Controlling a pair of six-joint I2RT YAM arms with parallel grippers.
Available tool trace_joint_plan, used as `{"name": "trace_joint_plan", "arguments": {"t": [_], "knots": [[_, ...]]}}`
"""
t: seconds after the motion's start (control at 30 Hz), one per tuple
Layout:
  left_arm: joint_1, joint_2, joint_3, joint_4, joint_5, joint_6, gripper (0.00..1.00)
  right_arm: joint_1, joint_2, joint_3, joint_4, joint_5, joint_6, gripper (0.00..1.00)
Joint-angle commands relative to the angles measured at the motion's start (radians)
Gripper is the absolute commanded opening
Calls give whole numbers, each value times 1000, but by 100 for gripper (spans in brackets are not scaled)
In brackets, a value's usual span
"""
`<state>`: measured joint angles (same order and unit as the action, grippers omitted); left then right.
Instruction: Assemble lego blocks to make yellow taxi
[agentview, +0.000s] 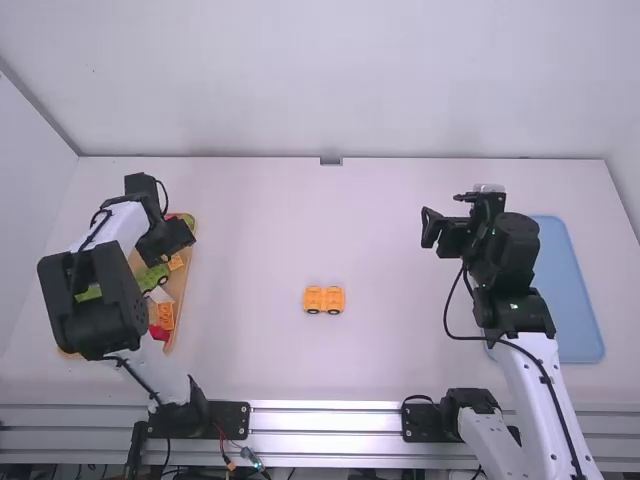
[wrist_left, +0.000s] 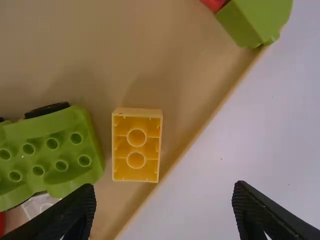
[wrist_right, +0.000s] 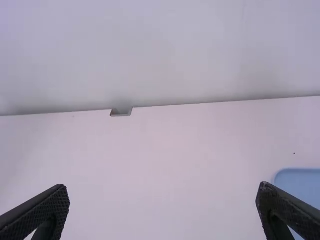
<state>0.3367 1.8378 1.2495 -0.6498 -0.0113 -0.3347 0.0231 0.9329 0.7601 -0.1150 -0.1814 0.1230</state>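
My left gripper (agentview: 180, 240) is over the tray of blocks at the left. In the left wrist view my left gripper (wrist_left: 162, 207) is open above a yellow block (wrist_left: 136, 145) that lies with its hollow underside up, near the tray's edge. The same yellow block (agentview: 176, 262) shows in the high view beside the gripper. A yellow wheeled piece (agentview: 323, 300) sits on the table near the middle. My right gripper (agentview: 430, 228) is held at the right, over the table; in the right wrist view the right gripper (wrist_right: 162, 207) is open with nothing between its fingers.
The wooden tray (agentview: 181, 295) also holds green, red and white pieces; a green wheeled block (wrist_left: 52, 150) lies beside the yellow block. A green-and-red piece (wrist_left: 250, 20) is at the tray's edge. A blue tray (agentview: 575, 300) rests at the far right.
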Motion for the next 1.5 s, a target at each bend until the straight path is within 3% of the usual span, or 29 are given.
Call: {"name": "trace_joint_plan", "arguments": {"t": [0.0, 0.5, 0.73, 1.33, 1.47], "knots": [[2, 6, -26, 22, -16, 10, 79, 4, 3, 24, 2, -5, 42, 99], [11, 92, -39, 114, -34, 11, 70, 4, 3, 24, 2, -5, 42, 98], [11, 107, -49, 138, -35, 10, 57, 4, 3, 24, 2, -5, 42, 99], [11, 105, -47, 134, -85, -35, 64, 4, 3, 24, 31, -5, 62, 99], [11, 105, -48, 132, -87, -35, 56, 4, 3, 24, 33, -5, 64, 99]]}}
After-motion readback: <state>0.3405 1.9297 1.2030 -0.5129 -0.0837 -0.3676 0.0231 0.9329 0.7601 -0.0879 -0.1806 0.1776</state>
